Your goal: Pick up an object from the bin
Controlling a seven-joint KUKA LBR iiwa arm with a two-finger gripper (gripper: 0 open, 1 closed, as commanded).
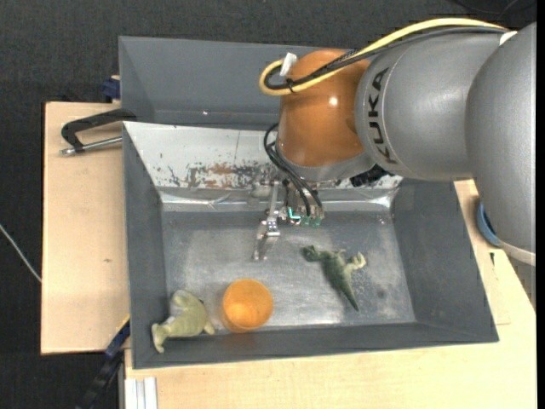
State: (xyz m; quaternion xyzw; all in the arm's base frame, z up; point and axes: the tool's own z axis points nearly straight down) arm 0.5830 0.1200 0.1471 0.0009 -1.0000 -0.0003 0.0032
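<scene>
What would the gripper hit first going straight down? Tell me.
Probably the bin floor: the gripper points down over a bare patch of it. The green dinosaur lies beside it and the orange cup nearer the front, both apparently off that line, though depth is unclear.

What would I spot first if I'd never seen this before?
The big grey arm with its orange cover looms at the upper right, its gripper hanging over the middle of the bin. An orange cup sits near the front wall, with a pale dinosaur in the front left corner and a green dinosaur to the right.
</scene>
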